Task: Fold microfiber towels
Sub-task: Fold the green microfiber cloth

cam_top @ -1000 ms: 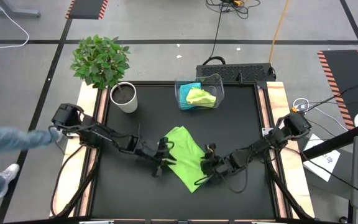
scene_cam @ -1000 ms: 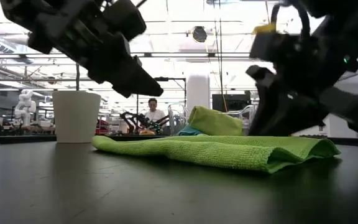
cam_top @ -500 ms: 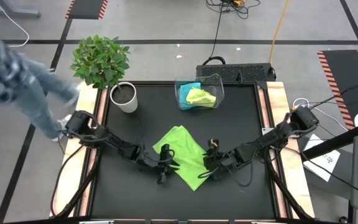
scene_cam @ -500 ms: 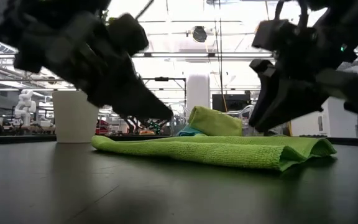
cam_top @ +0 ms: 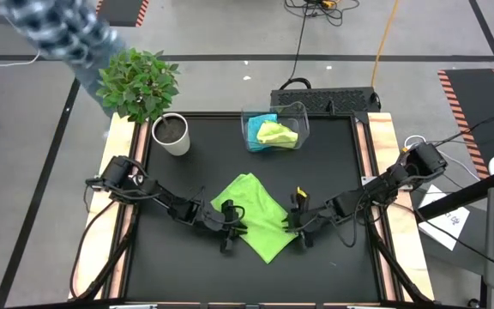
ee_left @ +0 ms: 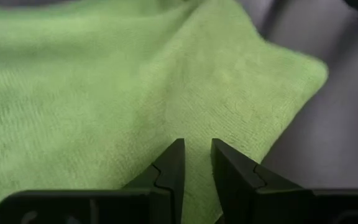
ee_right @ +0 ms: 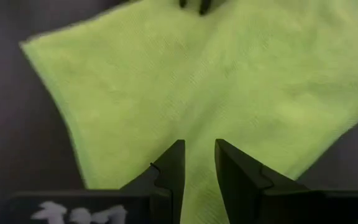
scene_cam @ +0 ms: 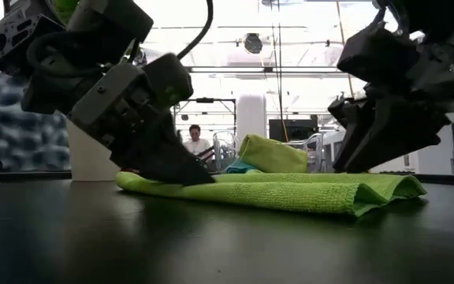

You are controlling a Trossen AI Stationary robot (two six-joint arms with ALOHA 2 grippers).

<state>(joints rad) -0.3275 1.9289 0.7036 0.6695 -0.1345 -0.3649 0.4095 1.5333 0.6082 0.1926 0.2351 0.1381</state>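
Note:
A lime-green microfiber towel (cam_top: 256, 215) lies loosely flat and skewed in the middle of the black table, with a fold bulging at its near right corner (scene_cam: 385, 193). My left gripper (cam_top: 232, 230) is low at the towel's left edge, slanting down, its fingers a narrow gap apart (ee_left: 196, 144). My right gripper (cam_top: 294, 225) slants down over the towel's right edge, also with a narrow gap (ee_right: 199, 144). A clear bin (cam_top: 294, 116) at the far side holds a turquoise towel (cam_top: 260, 123) and another lime-green one (cam_top: 277, 134). My left gripper has its fingertips (scene_cam: 199, 177) down at the towel's left edge (ee_left: 166, 124), coming from the table's left and slanting down. I cannot tell whether they touch the cloth; nothing is between them. My right gripper's tips are hidden behind the towel in the low view, so I cannot tell whether they touch it.
A white pot (cam_top: 171, 135) with a green plant (cam_top: 137, 83) stands at the far left corner. A person (cam_top: 54, 30) moves past beyond the table's far left. Bare black table lies near and on both sides of the towel.
My left gripper has come down and slightly toward the towel, rolling a little, until its tips reach the towel's left edge. My right gripper has drawn slightly toward the table's right edge and rolled. The towel has stayed put. The person has walked along the table's left side.

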